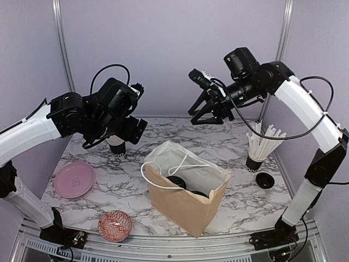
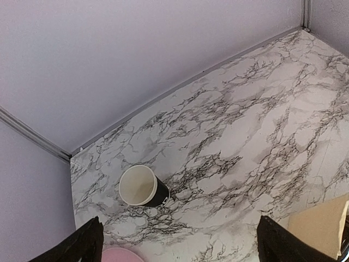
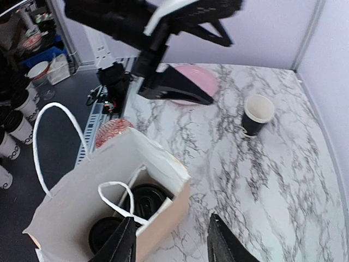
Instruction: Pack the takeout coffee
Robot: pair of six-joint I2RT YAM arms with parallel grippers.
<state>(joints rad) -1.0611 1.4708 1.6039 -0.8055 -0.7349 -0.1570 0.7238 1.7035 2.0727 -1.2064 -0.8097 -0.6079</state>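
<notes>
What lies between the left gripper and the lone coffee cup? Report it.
Nothing: the left wrist view shows only bare marble table between left gripper and upright cup.

No text reading legibly anywhere. White lettering showing on black cup [image 1: 118, 148] left of paper bag [image 1: 180, 202] and on straw cup [image 1: 254, 162] right of bag, too small.

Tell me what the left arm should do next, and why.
Probably lower the open left gripper toward the cup below it. That cup stands alone on the table, outside the bag, and the right gripper hangs open and empty above the bag.
</notes>
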